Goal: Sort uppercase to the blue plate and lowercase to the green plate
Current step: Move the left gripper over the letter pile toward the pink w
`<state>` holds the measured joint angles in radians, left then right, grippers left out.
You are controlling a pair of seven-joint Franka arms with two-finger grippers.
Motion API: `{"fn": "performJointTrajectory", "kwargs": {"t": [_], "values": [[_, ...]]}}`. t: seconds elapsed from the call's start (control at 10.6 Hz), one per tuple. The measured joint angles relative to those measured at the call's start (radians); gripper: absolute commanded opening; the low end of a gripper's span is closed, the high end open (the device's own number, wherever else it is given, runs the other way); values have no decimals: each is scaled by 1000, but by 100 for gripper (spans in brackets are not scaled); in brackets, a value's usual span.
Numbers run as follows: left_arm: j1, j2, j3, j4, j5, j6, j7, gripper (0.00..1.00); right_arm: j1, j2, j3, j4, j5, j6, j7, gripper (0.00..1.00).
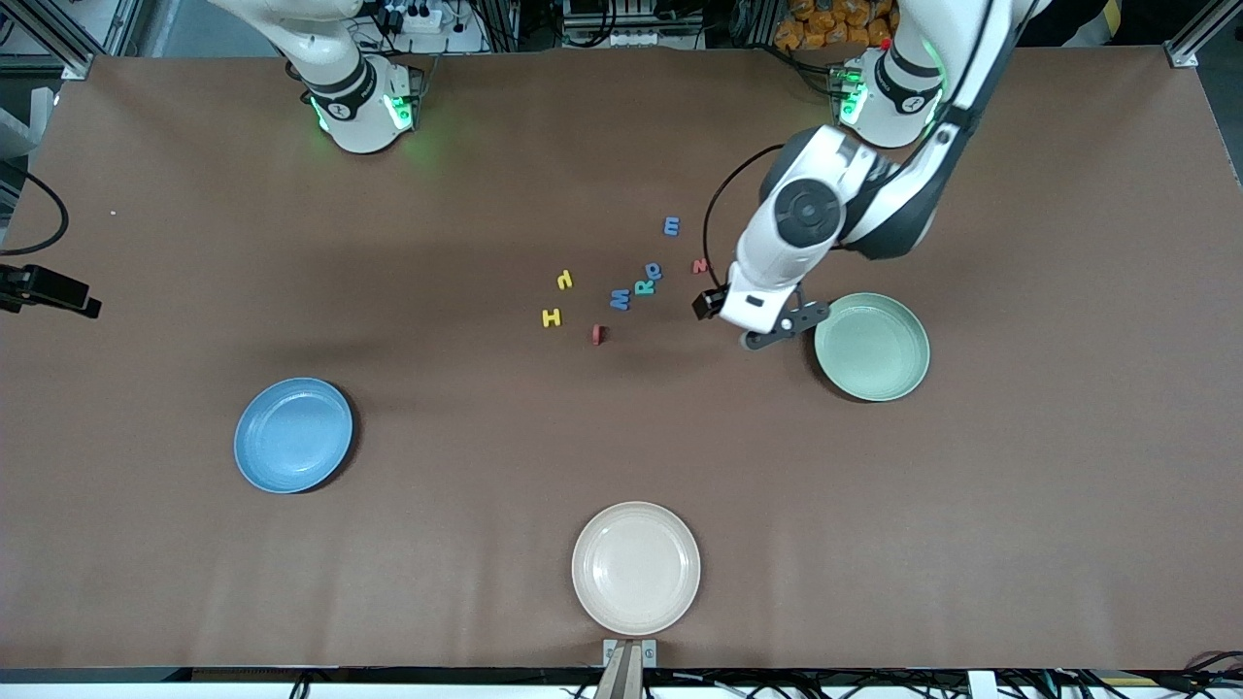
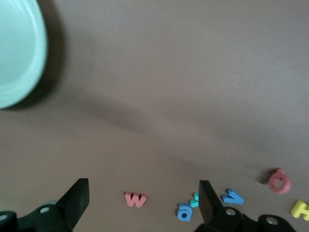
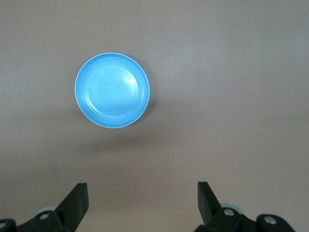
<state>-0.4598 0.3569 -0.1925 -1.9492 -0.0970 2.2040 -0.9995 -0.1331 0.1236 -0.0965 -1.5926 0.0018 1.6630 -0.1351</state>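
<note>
1. Brown table [image 1: 486, 582] holds the scattered letters [image 1: 621, 291] mid-table; blue plate [image 1: 293, 434] and green plate [image 1: 871, 347] empty.
2. Left gripper [image 1: 777, 330] hovers beside the green plate, jaws wide, empty; right gripper [image 3: 142, 205] waits high, likewise.
3. Risk, I judge: the crowded letters; one pinch may drag a neighbour.

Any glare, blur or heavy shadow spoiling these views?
Front view: sharp and evenly lit, green glow at both arm bases, soft shadow under the left arm. Left wrist view: the pale mint-green round plate looks washed out with a dark shadow beside it; the foam letters are soft. Right wrist view: mild sheen on the sky-blue round plate.
</note>
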Motion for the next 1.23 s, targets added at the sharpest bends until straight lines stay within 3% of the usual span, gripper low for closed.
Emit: {"fn": "performJointTrajectory", "kwargs": {"t": [0.57, 0.85, 1.23], "values": [[-119, 174, 0, -18, 1, 122, -146, 100, -28, 42, -1, -6, 0, 37, 0, 100], [-156, 181, -1, -94, 45, 124, -146, 100, -28, 43, 0, -6, 0, 41, 0, 100], [-165, 157, -22, -126, 56, 128, -145, 91, -28, 44, 0, -7, 0, 41, 0, 100]]}}
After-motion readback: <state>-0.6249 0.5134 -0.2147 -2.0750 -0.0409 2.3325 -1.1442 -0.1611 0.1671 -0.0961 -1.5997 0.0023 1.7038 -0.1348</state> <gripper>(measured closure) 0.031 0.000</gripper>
